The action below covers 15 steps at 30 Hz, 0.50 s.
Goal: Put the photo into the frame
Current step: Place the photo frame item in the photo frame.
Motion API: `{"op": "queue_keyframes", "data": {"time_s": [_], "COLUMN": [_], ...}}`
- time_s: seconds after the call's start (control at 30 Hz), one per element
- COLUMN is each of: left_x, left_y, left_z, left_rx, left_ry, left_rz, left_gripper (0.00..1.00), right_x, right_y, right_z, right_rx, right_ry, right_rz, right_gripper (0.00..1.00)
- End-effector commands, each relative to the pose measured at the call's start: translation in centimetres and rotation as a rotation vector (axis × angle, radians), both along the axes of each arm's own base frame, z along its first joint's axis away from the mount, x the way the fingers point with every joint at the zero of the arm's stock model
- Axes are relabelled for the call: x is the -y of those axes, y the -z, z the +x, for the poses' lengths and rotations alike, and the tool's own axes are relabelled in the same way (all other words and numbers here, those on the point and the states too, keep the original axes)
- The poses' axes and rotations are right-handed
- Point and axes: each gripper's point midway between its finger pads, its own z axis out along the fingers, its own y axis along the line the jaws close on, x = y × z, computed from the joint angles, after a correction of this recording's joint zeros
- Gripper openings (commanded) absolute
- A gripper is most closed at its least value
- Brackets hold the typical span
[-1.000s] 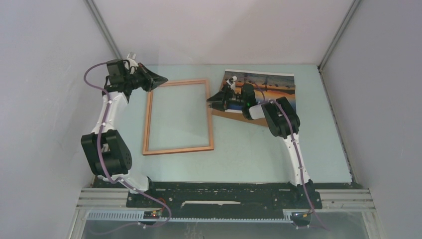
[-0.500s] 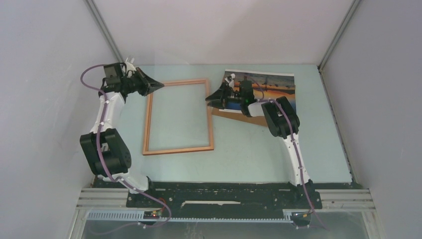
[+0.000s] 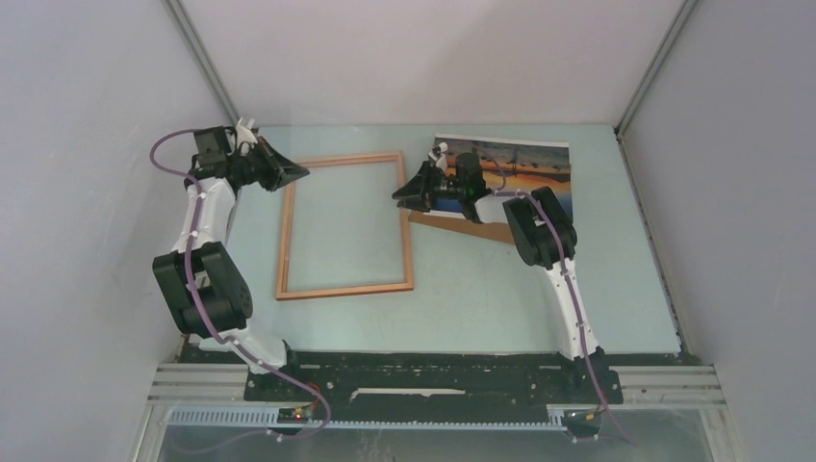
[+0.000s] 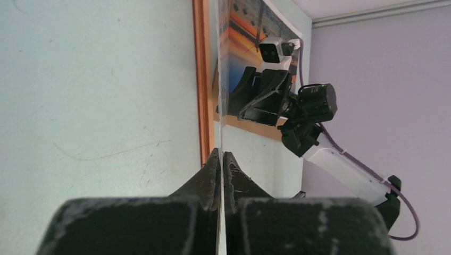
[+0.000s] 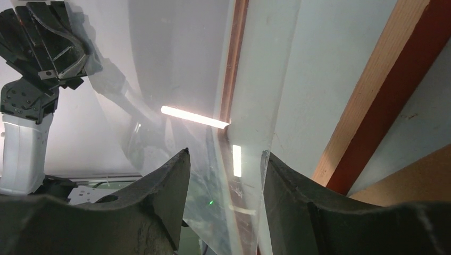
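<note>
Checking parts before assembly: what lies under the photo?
A brown backing board shows beneath the photo along its near edge; the rest of the board is covered by the print.

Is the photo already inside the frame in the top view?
No, the photo lies to the right of the frame, wholly outside it.

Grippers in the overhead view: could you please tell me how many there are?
2. The left gripper, pinching a clear sheet, is at the frame's far left corner; the right gripper is by its right rail, near the photo. None looks hidden.
</note>
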Motion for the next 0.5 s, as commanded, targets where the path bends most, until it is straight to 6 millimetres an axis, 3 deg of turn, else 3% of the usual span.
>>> {"op": "queue_keyframes", "data": {"time_s": [0.0,0.47], "left_x": [-1.4,-1.7], "left_y": [-0.3,1.8], "left_z": [-1.2,-1.0], "left_rx": [0.035,-0.006], "left_ry": [-0.002,0.0], "left_rz": [0.075,0.065], "left_gripper": [0.0,0.0], "right_x": [-1.3,-1.9], "right_y": [-1.0,-0.5], "right_z": [-0.2,-0.5], "right_rx": [0.066,0.069], "right_ry": [-0.026,-0.033], "right_rz": [0.006,-0.021], "right_gripper": [0.59,0.6]}}
